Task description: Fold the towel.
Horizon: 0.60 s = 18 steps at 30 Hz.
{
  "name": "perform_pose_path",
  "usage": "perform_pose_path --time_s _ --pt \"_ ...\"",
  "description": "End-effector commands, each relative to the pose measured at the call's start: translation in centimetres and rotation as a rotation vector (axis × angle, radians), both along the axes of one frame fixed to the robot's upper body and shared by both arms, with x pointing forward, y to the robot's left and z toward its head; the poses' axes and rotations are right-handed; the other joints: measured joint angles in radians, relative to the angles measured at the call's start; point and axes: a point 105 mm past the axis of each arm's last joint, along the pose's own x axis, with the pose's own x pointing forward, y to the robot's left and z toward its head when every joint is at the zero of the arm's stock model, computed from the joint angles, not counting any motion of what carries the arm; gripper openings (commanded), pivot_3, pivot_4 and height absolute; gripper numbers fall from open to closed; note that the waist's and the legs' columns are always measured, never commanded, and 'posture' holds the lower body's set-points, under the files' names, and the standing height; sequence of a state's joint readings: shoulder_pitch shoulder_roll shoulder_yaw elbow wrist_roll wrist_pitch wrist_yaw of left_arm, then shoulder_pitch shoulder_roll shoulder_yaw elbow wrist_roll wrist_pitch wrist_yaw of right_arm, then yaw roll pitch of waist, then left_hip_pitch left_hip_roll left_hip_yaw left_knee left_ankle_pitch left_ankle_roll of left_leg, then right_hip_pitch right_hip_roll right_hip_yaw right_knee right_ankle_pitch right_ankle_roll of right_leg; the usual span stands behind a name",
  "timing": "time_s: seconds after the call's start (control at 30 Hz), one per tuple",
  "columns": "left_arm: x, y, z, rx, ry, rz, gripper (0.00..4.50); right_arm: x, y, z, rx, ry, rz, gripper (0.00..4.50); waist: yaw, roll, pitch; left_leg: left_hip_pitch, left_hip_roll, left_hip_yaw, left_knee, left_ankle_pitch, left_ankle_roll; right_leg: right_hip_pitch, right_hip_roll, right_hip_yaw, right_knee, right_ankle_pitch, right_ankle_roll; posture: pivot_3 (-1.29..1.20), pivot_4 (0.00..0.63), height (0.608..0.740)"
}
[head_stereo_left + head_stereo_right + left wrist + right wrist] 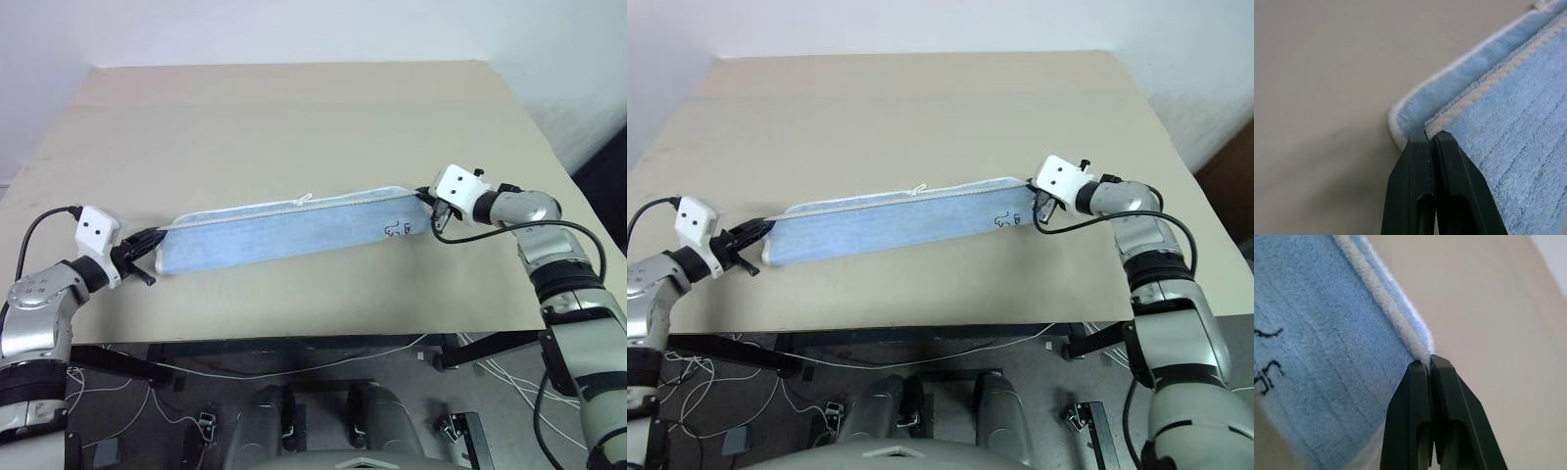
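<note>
Black fingers of my left gripper (pixel 1431 139) are clenched on a corner of the towel (pixel 284 231), pinching its white stitched edging; a lower layer of blue terry curls out just past the fingertips. At the other end my right gripper (pixel 1428 363) is pressed tight on the opposite corner in the same way, pads together on the white hem.

Between the two grips the towel stretches long and narrow — light blue, doubled along its length, running from about 9 o'clock to about 3 o'clock across the near half of the table (pixel 294 117). From above I cannot tell whether its lower edge rests on the surface or hangs just clear of it. A small dark printed mark (pixel 397 229) sits near the right-hand end; it looks like a few drawn strokes, nothing I can read. A small white tag (pixel 305 199) pokes up from the far edge near the middle.

Outward from there, the table is a plain beige sheet, bare at 12 o'clock, ending at a white wall (pixel 294 29). Below its near edge lie white cables (pixel 255 372) on a grey floor.
</note>
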<state>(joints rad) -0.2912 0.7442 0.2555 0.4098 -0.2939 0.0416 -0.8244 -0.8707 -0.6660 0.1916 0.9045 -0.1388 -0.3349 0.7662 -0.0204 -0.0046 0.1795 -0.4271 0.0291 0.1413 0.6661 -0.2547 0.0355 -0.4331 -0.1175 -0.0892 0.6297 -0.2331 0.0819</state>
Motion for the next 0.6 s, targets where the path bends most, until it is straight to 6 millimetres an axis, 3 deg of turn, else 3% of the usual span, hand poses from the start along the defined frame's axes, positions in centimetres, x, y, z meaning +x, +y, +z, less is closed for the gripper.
perform_pose_path --time_s 0.03,0.3,0.37,0.4,0.6 --pt "0.8 1.5 0.3 0.047 -0.04 0.082 0.0 0.7 -0.7 1.0 -0.005 -0.053 -0.039 0.04 -0.001 0.0 0.0 0.0 0.0 0.0 0.0 0.0 0.0 0.0 0.0 0.0 0.0 0.0 0.0 0.0 0.15 0.74" --pt "2.8 0.6 -0.1 0.024 -0.06 0.085 0.0 1.2 -0.6 0.8 -0.009 -0.058 -0.054 0.04 -0.001 0.0 0.0 0.0 0.0 0.001 0.0 0.0 0.0 0.0 0.0 0.0 0.0 0.0 0.001 0.0 0.15 0.74" --pt "3.1 0.6 -0.4 0.003 -0.048 0.094 0.49 1.3 -0.7 1.1 0.009 -0.072 -0.068 0.0 -0.002 0.0 0.0 0.0 0.0 0.001 0.0 0.0 0.0 0.0 0.0 0.0 0.001 0.0 0.001 0.0 0.15 0.74" --pt "3.1 0.5 -0.4 -0.016 -0.049 0.087 0.73 1.4 -0.8 1.2 0.017 -0.075 -0.072 0.22 -0.003 0.0 0.0 0.0 0.0 0.001 0.0 0.0 0.0 0.0 0.001 0.0 0.001 0.0 0.001 0.0 0.15 0.74" --pt "2.8 0.3 -0.5 -0.043 -0.041 0.054 2.8 1.4 -1.5 2.0 0.033 -0.116 -0.097 2.09 -0.003 0.0 0.0 0.0 0.001 0.002 0.0 0.0 0.0 0.001 0.001 0.0 0.001 0.0 0.001 0.0 0.15 0.74"
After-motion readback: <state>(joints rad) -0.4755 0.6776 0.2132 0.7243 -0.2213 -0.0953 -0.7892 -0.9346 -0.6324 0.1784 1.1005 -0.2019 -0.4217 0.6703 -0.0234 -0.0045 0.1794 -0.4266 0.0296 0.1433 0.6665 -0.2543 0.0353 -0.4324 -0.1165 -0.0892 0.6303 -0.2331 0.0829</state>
